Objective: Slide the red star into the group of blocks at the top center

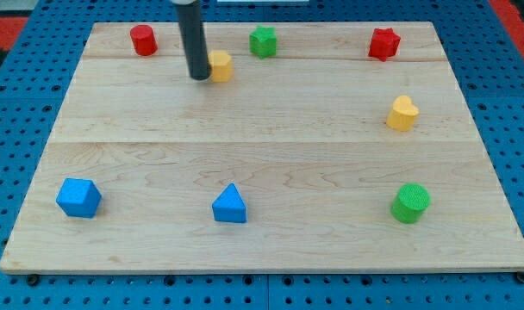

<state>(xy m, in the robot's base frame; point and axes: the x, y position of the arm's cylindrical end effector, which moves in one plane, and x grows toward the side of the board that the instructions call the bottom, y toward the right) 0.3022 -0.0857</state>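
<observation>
The red star [383, 44] lies near the view's top right on the wooden board [262, 155]. At the top centre are a green star-shaped block [263, 40] and a yellow block [221, 65]. My tip [199, 76] rests on the board just left of the yellow block, touching or nearly touching it, far to the left of the red star. A red cylinder [143, 40] stands at the top left.
A yellow heart-shaped block [402, 113] lies at the right. A green cylinder [410, 203] is at the bottom right, a blue triangle [230, 205] at the bottom centre, a blue cube-like block [78, 197] at the bottom left. Blue pegboard surrounds the board.
</observation>
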